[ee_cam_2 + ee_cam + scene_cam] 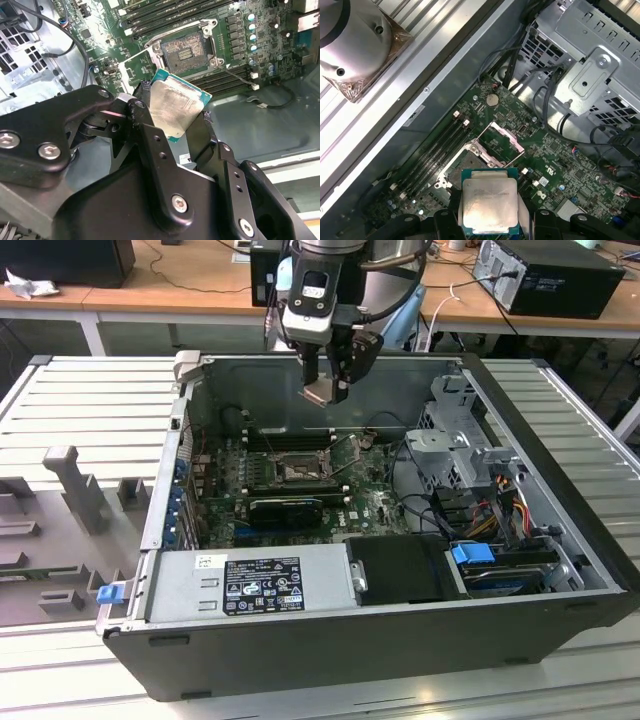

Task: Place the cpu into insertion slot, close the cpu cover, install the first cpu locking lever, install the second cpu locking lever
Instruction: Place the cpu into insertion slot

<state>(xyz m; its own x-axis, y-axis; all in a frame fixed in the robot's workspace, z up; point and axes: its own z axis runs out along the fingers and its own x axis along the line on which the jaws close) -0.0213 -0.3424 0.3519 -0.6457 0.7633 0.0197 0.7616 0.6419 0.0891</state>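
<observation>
In the exterior view, a black claw [327, 390] is seen above an open black computer case [400, 640], which is laid on a ribbed grey metal table [90, 390]. A small flat square cpu with a pale silver-grey metal top [322, 393] is pinched in the claw and held in the air, well above the square dark insertion slot with a grey metal rim [298, 470] on the green motherboard [370, 500]

In the second wrist view, the cpu [176, 107] is gripped at two opposite edges between the black fingers [145, 117] of the claw [175, 107]. The insertion slot [184, 47] is seen beyond it, uncovered and apart from it

In the first wrist view, the cpu [488, 205] is shown in the claw [489, 212], in front of the insertion slot [462, 167]. The thin silver-grey metal cpu cover with a cut-out centre [509, 136] is raised open just beside the slot
</observation>
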